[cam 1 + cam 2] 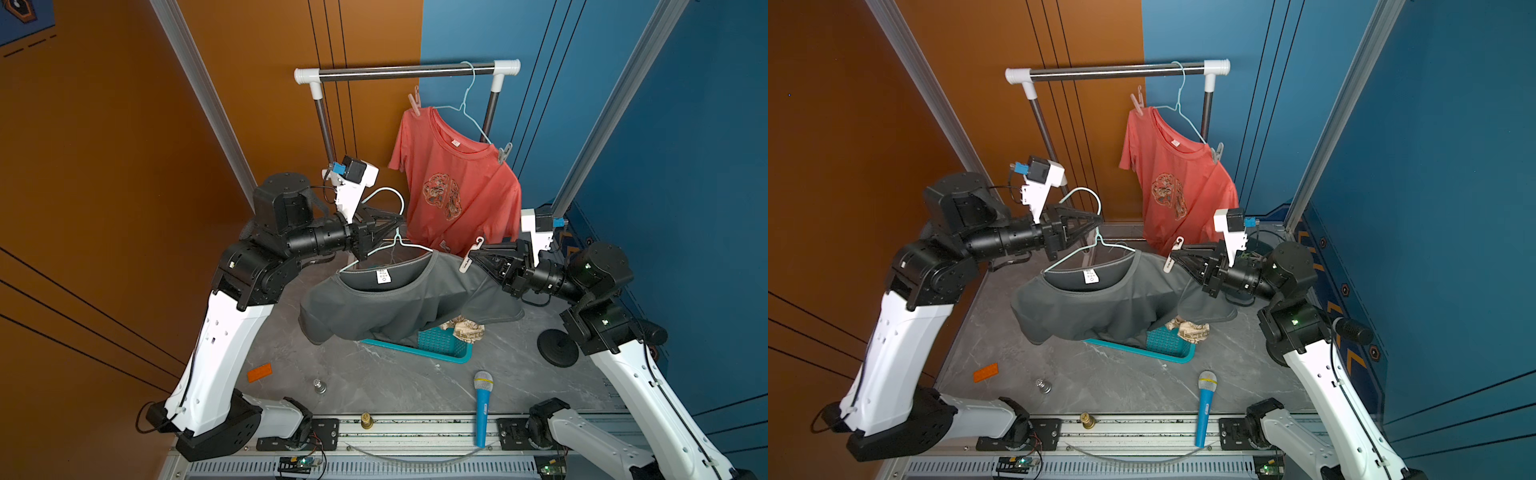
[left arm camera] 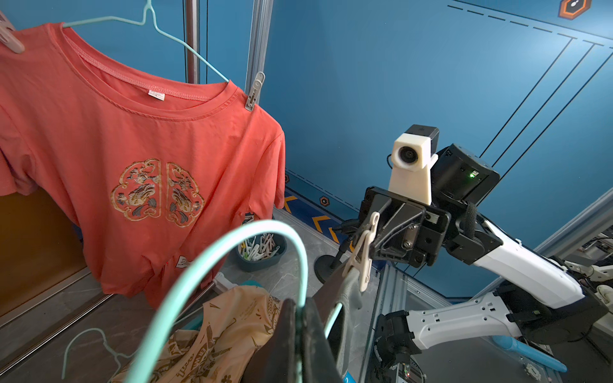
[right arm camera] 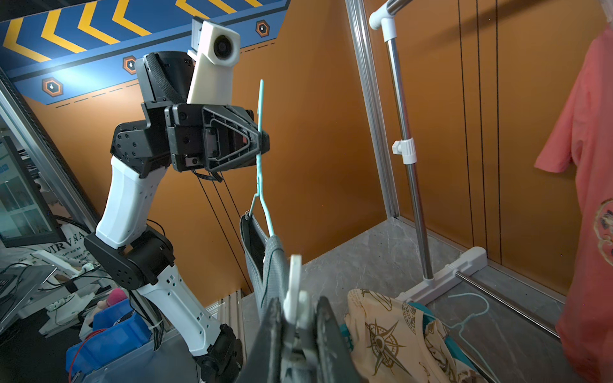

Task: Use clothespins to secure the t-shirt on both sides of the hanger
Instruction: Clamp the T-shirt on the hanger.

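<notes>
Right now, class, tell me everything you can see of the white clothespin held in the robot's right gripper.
The white plastic clothespin is a slim spring clip with a rounded looped end. It is pinched in the right gripper, tilted, looped end up. Its lower end meets the shoulder of the dark grey t-shirt, which hangs on the mint-green wire hanger; whether it bites the fabric is unclear.

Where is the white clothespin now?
In both top views the white clothespin is gripped by the right hand, at the grey t-shirt's shoulder on the robot's right.
</notes>
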`<state>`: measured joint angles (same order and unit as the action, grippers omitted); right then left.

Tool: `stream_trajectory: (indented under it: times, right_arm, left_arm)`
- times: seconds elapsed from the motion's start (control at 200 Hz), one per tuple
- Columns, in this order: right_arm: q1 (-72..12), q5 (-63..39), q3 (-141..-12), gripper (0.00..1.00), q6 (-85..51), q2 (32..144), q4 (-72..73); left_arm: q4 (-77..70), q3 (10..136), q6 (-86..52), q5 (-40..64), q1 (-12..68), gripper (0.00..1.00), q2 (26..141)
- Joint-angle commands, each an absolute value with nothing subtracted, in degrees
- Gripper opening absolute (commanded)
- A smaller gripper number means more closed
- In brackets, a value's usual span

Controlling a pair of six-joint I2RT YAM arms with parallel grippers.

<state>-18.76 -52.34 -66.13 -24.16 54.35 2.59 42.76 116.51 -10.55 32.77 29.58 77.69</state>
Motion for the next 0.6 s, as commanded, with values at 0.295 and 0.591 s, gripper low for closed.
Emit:
stream_trajectory:
  times: [0.295,0.591]
  right_arm:
    - [-16.33,-48.69,-65.58,0.59,-20.65,52.07,-4.31]
    - [-11.87,-17.75,-66.57,0.81,-17.55,50.83,-22.18]
  left_arm:
    - [35.13,115.50,-14.50,36.49,26.46,0.02,76.48]
    - [35.05,110.36,-10.07,19.21,27.30,0.02,72.71]
